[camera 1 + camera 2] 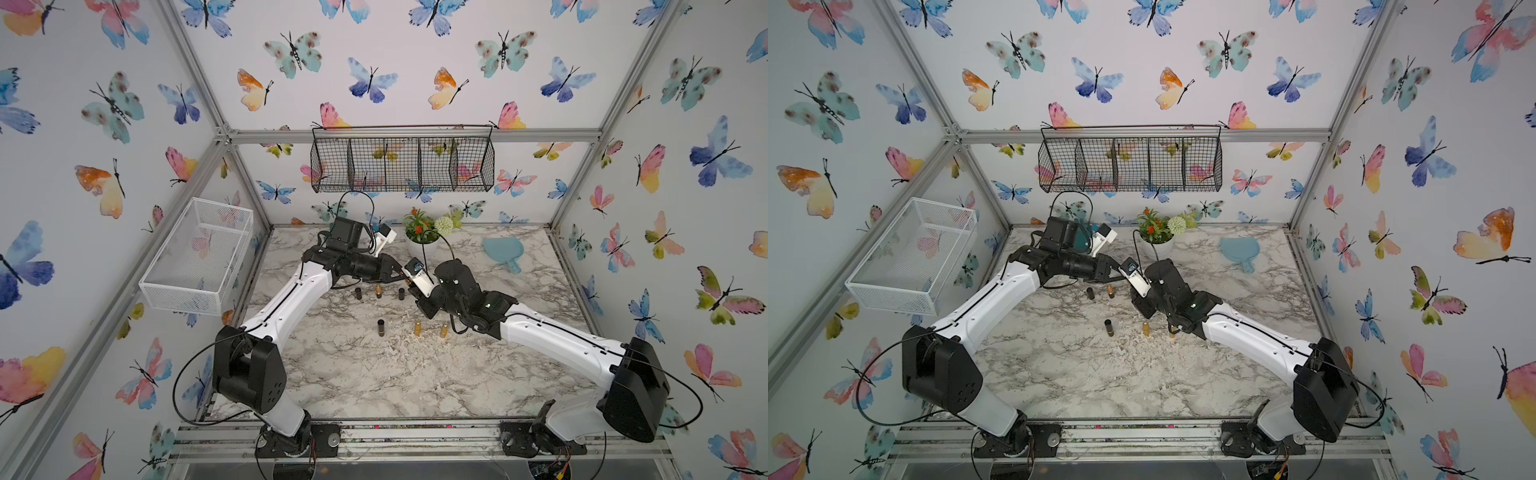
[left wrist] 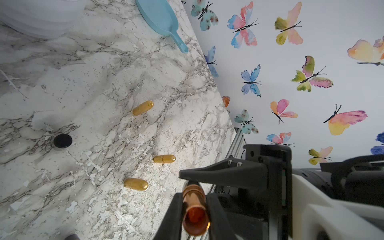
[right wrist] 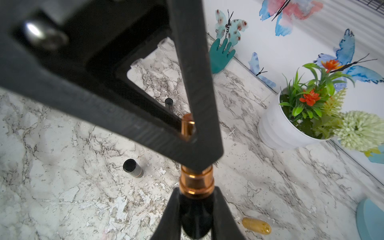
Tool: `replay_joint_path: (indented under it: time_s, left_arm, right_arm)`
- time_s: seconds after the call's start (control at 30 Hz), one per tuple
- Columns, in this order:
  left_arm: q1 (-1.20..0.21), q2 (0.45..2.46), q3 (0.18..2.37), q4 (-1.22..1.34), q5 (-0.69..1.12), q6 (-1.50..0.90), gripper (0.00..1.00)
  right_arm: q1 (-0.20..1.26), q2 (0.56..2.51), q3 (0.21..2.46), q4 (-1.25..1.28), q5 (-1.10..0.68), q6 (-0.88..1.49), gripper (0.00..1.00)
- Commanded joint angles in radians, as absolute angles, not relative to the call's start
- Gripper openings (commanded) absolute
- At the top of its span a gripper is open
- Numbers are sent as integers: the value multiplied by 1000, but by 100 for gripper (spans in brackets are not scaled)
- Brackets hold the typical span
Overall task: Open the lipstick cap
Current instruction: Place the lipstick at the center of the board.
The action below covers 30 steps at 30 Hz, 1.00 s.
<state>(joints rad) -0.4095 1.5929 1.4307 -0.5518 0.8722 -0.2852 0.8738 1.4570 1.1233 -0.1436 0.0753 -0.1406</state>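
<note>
The lipstick (image 3: 196, 180) is held above the table (image 1: 374, 374), with the right fingers (image 3: 170, 218) clamped on its smooth black end and the left fingers (image 3: 195, 83) closed on the opposite end. Both grips appear set, so the next move is to open the right fingers and leave the lipstick in the left.

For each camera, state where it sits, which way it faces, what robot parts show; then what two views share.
Top views: high in front, facing down toward the back wall; left arm and right arm show.
Left wrist: on the left arm, facing past left gripper and lipstick to the table.
Right wrist: on the right arm, facing past right gripper to the left gripper.
Shared: both wrist views show the lipstick.
</note>
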Motion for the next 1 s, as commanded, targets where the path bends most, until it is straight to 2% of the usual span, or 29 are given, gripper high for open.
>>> replay_joint_path:
  time_s: [0.0,0.17,0.2,0.37,0.4,0.53,0.7,0.83,0.97]
  left_arm:
    - [-420,1598,1447,-561,922,-272,18]
    - [-420,1606,1448,-561,922,-272,14]
    - [-420,1608,1450,-561,919,-274,14]
    - [-419,1616,1469,-561,908,-279,13]
    - [-418,1618,1475,-562,904,-279,13]
    - [-411,1627,1508,-563,860,-280,13]
    - [-415,1667,1570,-561,705,-292,13]
    - [-475,1705,1629,-561,421,-230,13]
    - [-545,1781,1668,-556,243,-184,14]
  right_arm:
    - [871,1457,1144,-144,78,-149,2]
    - [871,1456,1145,-150,88,-153,3]
    - [871,1456,1146,-149,98,-151,7]
    - [871,1457,1152,-159,128,-144,49]
    - [871,1456,1154,-163,135,-144,52]
    - [871,1431,1164,-182,177,-147,53]
    - [871,1351,1167,-196,218,-150,55]
    - [871,1288,1164,-215,265,-155,56]
    - [871,1241,1166,-246,306,-152,56]
